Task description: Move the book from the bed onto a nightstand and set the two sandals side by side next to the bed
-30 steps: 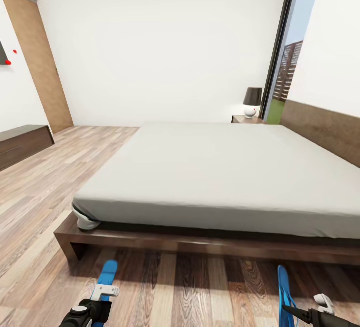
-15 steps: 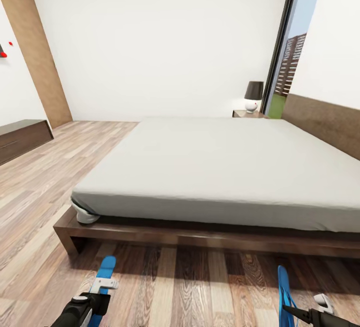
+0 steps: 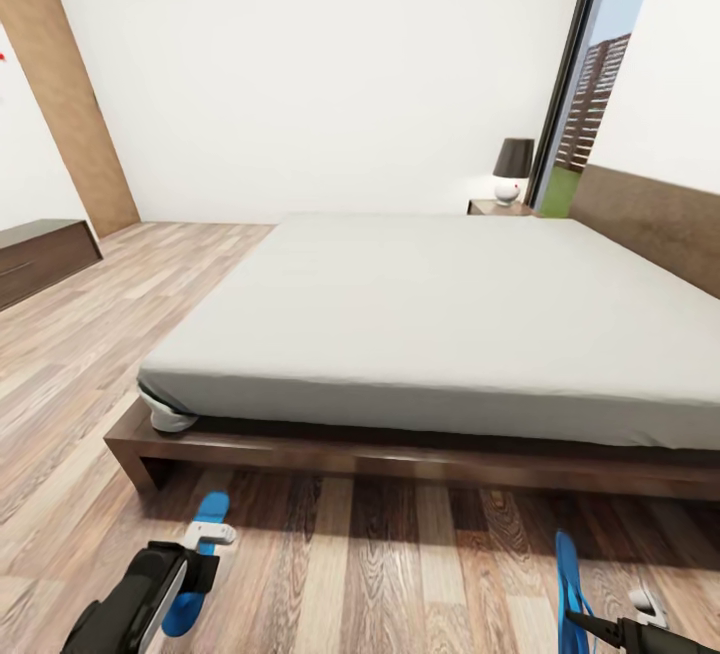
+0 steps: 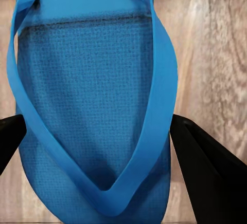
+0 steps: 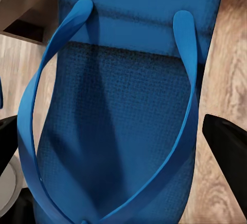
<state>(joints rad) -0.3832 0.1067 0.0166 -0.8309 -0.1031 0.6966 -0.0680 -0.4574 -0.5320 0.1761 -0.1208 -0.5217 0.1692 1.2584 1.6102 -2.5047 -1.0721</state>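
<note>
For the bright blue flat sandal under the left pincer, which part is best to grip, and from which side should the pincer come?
Probably across the sole's edges, coming from above. The bright blue flat sandal seems to lie flat on the wood-plank floor, strap side up, and the thin sole fits between the dark fingers flanking it. The left pincer already sits over it.

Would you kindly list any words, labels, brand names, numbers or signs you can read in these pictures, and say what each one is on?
None: no lettering shows anywhere.
Left sandal: plain blue sole and straps, no brand mark.
Right sandal: likewise plain.
Bed, lamp and walls: no text.
</note>
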